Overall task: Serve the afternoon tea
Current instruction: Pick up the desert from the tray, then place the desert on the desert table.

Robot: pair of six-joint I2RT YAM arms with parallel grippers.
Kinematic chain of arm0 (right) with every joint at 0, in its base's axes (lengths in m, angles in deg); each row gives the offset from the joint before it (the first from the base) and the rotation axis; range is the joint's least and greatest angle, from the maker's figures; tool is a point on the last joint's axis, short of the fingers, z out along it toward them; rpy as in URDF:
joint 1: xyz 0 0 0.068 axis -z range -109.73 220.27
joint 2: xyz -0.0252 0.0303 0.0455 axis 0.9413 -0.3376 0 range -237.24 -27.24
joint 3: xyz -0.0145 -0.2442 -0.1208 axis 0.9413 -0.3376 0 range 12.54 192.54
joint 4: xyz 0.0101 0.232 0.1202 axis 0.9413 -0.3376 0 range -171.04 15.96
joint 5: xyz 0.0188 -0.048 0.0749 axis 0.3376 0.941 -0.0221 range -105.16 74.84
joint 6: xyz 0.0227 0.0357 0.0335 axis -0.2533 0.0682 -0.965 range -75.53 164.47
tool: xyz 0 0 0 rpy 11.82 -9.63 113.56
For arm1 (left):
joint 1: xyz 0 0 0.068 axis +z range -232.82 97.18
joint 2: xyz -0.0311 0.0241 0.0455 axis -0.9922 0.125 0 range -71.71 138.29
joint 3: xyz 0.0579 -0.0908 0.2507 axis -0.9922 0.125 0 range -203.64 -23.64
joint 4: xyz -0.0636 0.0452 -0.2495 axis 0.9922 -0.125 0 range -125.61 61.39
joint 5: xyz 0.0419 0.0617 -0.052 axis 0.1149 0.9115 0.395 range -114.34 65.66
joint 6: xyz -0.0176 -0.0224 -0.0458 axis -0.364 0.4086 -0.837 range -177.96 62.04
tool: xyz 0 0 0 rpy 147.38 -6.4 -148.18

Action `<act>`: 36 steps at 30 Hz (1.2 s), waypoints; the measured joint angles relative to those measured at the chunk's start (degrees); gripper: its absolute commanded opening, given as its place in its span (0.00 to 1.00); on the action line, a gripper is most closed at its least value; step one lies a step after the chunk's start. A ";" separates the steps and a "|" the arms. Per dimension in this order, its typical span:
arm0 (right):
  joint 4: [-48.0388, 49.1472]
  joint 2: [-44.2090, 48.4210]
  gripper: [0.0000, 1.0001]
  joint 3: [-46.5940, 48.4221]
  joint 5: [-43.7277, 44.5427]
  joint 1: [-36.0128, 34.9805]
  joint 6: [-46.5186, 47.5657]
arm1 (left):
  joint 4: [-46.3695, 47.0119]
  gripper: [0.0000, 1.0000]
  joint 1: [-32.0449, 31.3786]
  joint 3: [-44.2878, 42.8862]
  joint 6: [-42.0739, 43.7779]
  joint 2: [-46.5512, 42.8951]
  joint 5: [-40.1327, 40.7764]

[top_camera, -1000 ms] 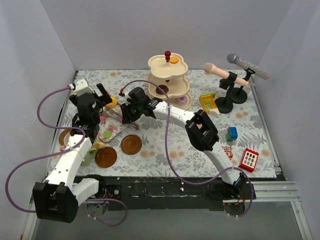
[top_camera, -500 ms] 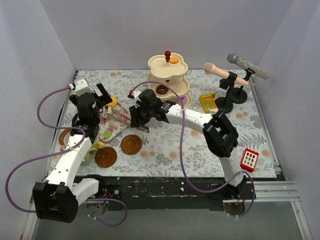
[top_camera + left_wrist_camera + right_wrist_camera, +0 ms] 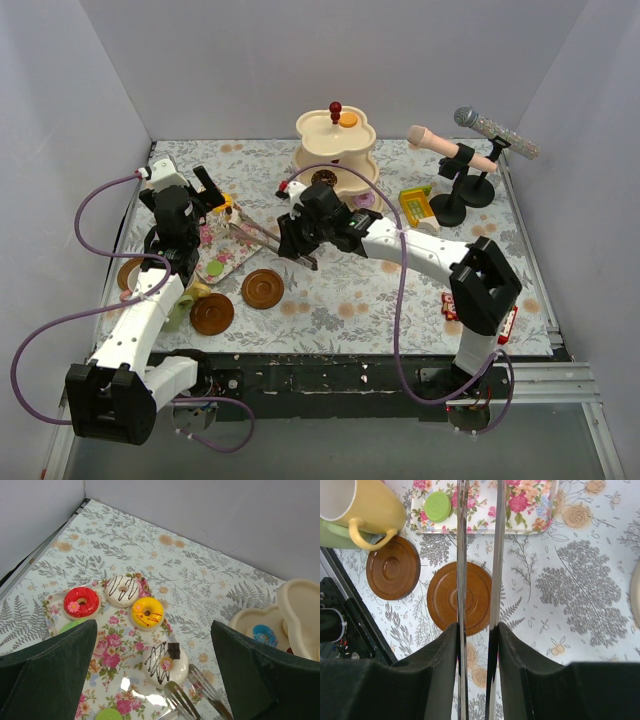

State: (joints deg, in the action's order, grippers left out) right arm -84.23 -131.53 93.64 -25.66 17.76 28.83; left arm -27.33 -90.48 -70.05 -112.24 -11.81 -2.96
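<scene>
Donuts [image 3: 147, 613] on tray [image 3: 118, 652], left of stand [image 3: 320, 130]

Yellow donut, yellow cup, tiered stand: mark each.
yellow donut [image 3: 156, 611], left wrist view, icing beside the hole.
yellow cup [image 3: 377, 510], right wrist view, outer wall.
tiered stand [image 3: 315, 130], top external view, top tier's bare surface.

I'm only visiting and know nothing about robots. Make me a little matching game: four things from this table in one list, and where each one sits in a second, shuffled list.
Things:
1. metal tongs
2. red donut
3. orange treat
4. yellow cup

Places:
a. on the top tier of the stand
b. beside the brown saucers
c. on the floral tray
d. gripped in the robot's right hand

Pairs: 1-d, 2-c, 3-a, 4-b.
</scene>
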 measured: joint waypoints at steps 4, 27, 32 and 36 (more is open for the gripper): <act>-0.50 5.44 0.18 -3.39 1.88 0.17 0.44 | -0.02 0.98 0.00 -0.02 -0.13 0.09 0.13; -15.21 33.03 0.20 -4.48 6.86 12.35 1.05 | -0.02 0.98 0.00 0.00 -0.61 0.44 0.37; -17.07 33.03 0.20 -1.42 4.98 16.79 1.60 | -0.02 0.98 0.00 0.00 -0.61 0.44 0.17; -18.40 31.76 0.20 1.57 3.15 20.11 1.99 | 0.00 0.98 0.00 0.00 -0.61 0.44 0.15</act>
State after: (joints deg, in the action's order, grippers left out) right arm -102.64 -99.77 95.22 -22.51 37.86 30.82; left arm -27.33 -90.48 -70.05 -112.85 -11.37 -2.80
